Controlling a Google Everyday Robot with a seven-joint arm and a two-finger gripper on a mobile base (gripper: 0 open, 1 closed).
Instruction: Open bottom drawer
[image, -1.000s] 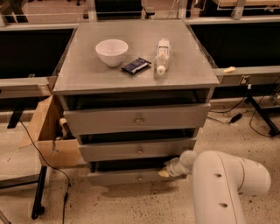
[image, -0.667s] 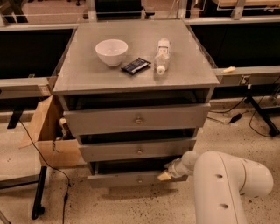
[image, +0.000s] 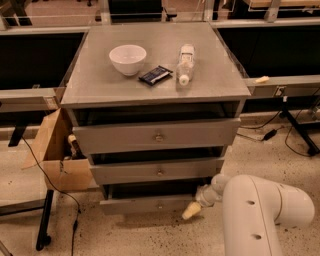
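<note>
The robot's gripper (image: 192, 211) hung low at the near right corner of the grey three-drawer cabinet (image: 235, 107), just above the speckled floor (image: 150, 235). Its pale tip hung clear in front of the right end of the bottom drawer (image: 132, 205), the narrow grey flat front with a small brassy knob (image: 160, 205) at its centre. How its jaws stood I could not tell from where I was; the bulky white arm (image: 260, 215) crowded that corner.

The bottom drawer lay lowest of the three, under the mid-sized grey drawer (image: 125, 172) and the wide top drawer (image: 120, 137). A dark gap showed above its front, so it looked to me out only a little, with most of the pull left to do.

The worry, as I saw it, was the contact point. The gripper was well to the right of the knob, so a pull from the drawer's end might skew it on its runners and jam it, or the tip might simply slip off the edge. A hard tug might also rock the cabinet, and the clear plastic bottle (image: 185, 62) lying on its side on the worktop (image: 95, 87) could roll. The white bowl (image: 128, 59) and dark packet (image: 155, 75) beside it seemed safer.
</note>
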